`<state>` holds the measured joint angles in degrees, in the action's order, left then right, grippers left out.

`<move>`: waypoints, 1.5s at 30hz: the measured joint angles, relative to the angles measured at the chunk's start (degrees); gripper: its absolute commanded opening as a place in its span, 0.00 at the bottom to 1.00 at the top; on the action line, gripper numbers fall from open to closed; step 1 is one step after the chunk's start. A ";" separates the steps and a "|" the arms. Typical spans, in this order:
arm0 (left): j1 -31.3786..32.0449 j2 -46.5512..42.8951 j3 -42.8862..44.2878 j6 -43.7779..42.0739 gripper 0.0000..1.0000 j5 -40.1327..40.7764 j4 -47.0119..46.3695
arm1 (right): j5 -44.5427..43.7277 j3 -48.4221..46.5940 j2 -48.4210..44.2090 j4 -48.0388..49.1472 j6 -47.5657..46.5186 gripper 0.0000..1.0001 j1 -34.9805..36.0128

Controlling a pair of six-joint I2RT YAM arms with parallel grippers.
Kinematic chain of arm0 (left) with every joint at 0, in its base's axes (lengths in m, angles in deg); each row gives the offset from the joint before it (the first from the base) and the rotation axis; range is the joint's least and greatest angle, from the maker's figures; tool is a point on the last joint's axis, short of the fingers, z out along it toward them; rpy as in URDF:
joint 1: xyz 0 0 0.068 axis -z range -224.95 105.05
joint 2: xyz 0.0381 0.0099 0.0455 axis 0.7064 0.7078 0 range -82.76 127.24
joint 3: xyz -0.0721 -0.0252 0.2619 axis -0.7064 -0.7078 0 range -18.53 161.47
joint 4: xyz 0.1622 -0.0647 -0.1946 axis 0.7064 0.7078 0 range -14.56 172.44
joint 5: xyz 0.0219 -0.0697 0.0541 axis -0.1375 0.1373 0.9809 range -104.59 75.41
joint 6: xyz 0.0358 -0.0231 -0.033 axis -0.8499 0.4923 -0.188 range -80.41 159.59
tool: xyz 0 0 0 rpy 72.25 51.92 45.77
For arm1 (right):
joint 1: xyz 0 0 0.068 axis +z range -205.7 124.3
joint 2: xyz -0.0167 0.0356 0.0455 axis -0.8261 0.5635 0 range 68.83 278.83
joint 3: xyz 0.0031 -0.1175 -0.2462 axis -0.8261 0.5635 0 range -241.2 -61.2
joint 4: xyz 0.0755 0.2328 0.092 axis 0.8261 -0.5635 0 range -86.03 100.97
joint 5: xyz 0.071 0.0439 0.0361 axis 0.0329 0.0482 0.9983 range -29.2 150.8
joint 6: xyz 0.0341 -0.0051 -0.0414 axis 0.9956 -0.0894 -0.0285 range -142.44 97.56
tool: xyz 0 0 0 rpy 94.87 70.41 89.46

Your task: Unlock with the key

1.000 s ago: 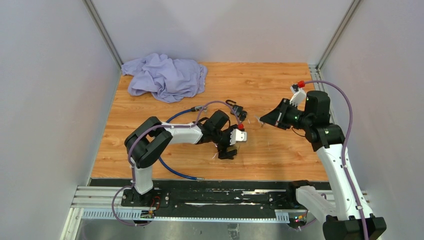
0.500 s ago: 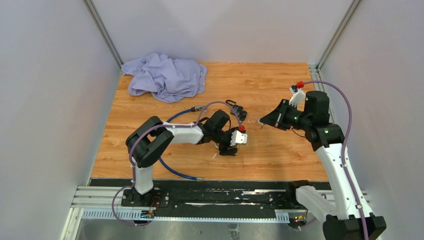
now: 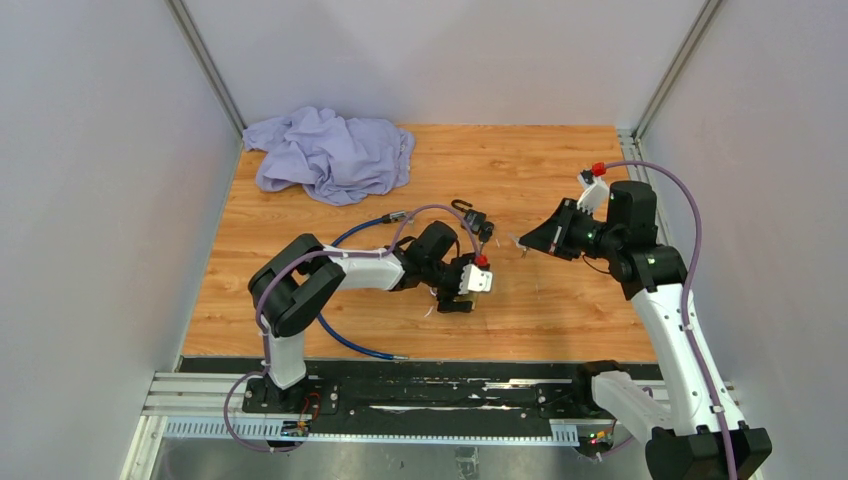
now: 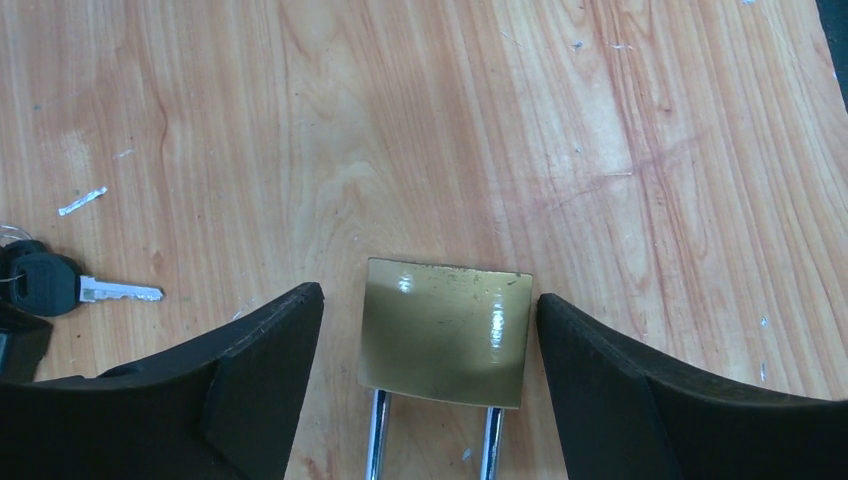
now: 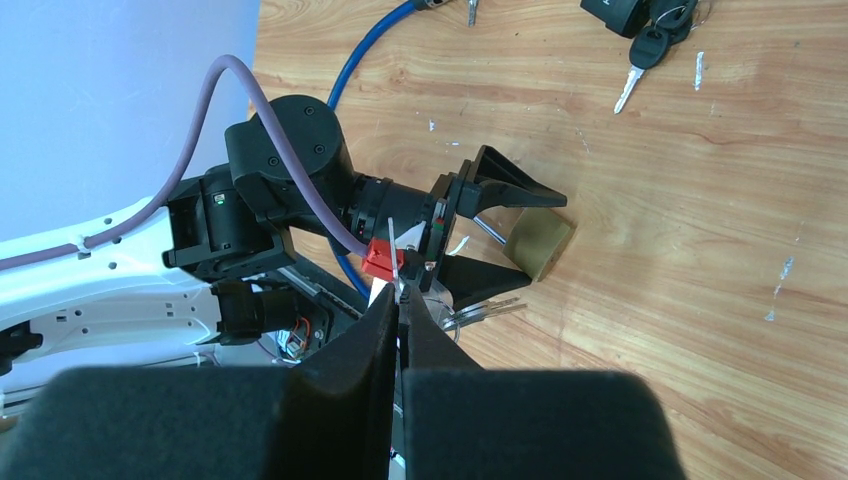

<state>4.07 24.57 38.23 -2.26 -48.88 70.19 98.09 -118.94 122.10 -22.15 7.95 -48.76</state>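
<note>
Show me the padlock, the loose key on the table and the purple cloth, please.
Padlock (image 4: 445, 330): left wrist view, on its brass body.
Black-headed key (image 4: 42, 284): left wrist view, on its black head.
Purple cloth (image 3: 330, 150): top view, middle of the crumpled heap.

The padlock lies on the counter between the left hand's 2 fingers, touching neither. A loose key lies farther back. The right hand, a key in its tips, hangs to the right. A cloth lies in the far left corner.
</note>
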 measured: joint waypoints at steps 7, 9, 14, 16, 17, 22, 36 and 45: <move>0.02 1.73 4.46 -3.89 0.83 -1.46 7.39 | 0.46 0.00 0.00 -0.33 0.07 0.01 0.00; 0.02 2.14 5.42 -4.55 0.85 -1.64 8.87 | 0.59 0.00 -0.02 -0.42 0.09 0.01 0.00; -0.17 2.43 6.21 -5.97 0.85 -1.77 10.99 | 0.81 0.02 -0.11 -0.48 0.22 0.01 0.00; -0.68 2.43 6.12 -5.90 0.86 -2.12 11.17 | 0.83 0.04 -0.11 -0.46 0.24 0.01 0.00; -1.01 2.40 5.88 -5.75 0.87 -2.60 11.10 | 0.85 0.07 -0.11 -0.48 0.26 0.01 0.00; -2.86 1.84 5.09 -4.17 0.99 -3.76 12.00 | 0.85 0.15 -0.13 -0.55 0.28 0.01 0.00; -3.28 -1.90 0.74 2.89 0.98 -1.03 12.24 | -1.42 0.17 -2.84 -2.36 -0.20 0.01 0.00; -3.28 1.49 4.00 5.81 0.99 -1.38 9.22 | -1.84 0.17 -3.39 -3.19 -0.35 0.01 0.00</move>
<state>0.79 26.05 42.23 3.56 -50.25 79.41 96.26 -118.76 118.72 -25.34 7.60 -48.76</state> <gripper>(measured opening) 0.982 0.009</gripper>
